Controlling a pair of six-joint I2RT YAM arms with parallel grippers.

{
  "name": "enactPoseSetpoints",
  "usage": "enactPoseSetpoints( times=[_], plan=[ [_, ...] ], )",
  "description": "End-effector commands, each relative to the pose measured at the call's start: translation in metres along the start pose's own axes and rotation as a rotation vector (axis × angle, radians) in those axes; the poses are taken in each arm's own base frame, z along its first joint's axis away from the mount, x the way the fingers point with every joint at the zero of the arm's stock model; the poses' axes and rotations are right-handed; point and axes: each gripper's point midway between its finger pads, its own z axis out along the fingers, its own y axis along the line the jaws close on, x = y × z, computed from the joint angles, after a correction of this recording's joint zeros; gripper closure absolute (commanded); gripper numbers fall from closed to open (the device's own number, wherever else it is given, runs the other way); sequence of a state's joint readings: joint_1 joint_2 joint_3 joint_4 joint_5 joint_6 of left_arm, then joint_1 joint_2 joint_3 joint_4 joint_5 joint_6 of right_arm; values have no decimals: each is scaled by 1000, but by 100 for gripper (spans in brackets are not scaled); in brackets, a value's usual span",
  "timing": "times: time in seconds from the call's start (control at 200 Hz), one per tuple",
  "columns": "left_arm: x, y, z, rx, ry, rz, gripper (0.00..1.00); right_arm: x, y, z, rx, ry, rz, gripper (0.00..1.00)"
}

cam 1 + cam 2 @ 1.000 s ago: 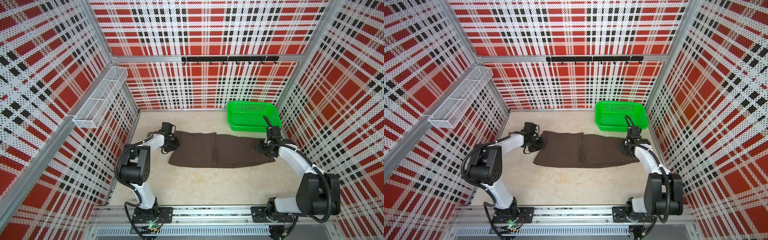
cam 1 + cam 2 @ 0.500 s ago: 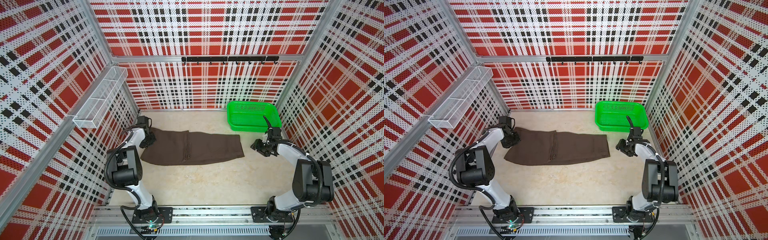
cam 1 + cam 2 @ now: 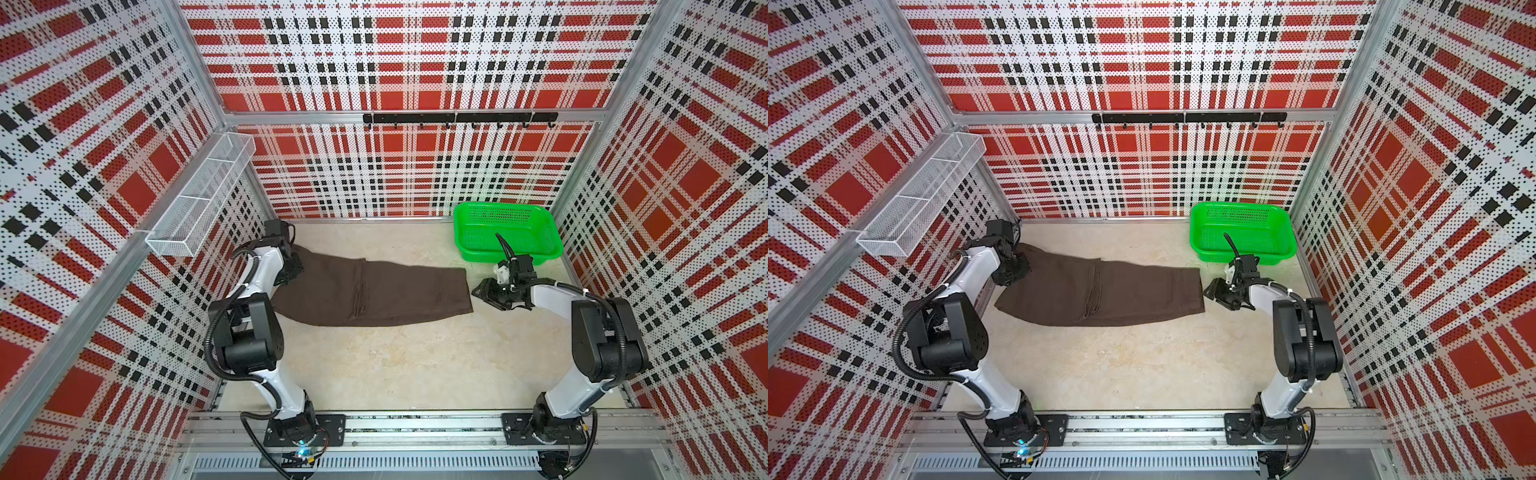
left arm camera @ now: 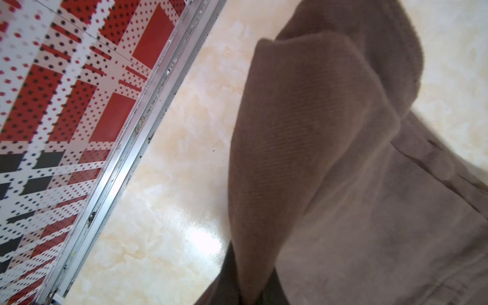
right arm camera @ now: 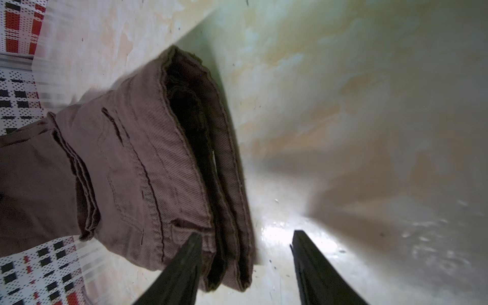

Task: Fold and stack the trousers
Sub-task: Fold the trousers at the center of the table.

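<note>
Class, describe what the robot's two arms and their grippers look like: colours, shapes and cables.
Both the left arm and the right arm have glossy white rounded links joined by chunky black joint housings, bolted to black base plates. A black ribbed cable loops along each. The left gripper and right gripper are black; the right wrist view shows slim, tapering black jaws.

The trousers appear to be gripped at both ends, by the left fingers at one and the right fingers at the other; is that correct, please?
Not quite. Only the left fingers grip the trousers; the right fingers stand open beside the other end, holding nothing, as the right wrist view shows.
</note>
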State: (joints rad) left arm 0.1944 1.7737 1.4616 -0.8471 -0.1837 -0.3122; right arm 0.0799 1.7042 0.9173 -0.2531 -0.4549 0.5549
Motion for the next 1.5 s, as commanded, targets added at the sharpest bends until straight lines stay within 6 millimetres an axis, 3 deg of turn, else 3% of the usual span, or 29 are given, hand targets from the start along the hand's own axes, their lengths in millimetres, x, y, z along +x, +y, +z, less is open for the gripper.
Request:
enactPoseSetpoints(
  times=[0.0,0.21,0.376,0.541,0.676,0.867,1.132,1.288,1.493],
  plan=[
    [-7,-7,-13,18,-22,9,100,-2,14,10,-64,-5,3,41],
    [-1,-30,-29,74,-28,44,100,11,18,28,-82,41,-1,42],
    [3,-59,-47,142,-42,74,100,19,19,39,-97,64,8,44],
    [15,-102,-67,256,-37,122,100,24,19,46,-95,79,15,54],
    [28,-141,-86,339,-34,158,100,30,22,50,-100,90,14,72],
    [59,-195,-108,435,-8,225,100,39,25,55,-107,105,8,84],
    [134,-291,-134,590,62,359,100,47,30,61,-123,117,7,87],
    [178,-334,-131,624,125,436,100,48,29,63,-124,119,9,88],
    [211,-374,-123,653,168,485,100,50,29,64,-128,122,12,88]
  ],
)
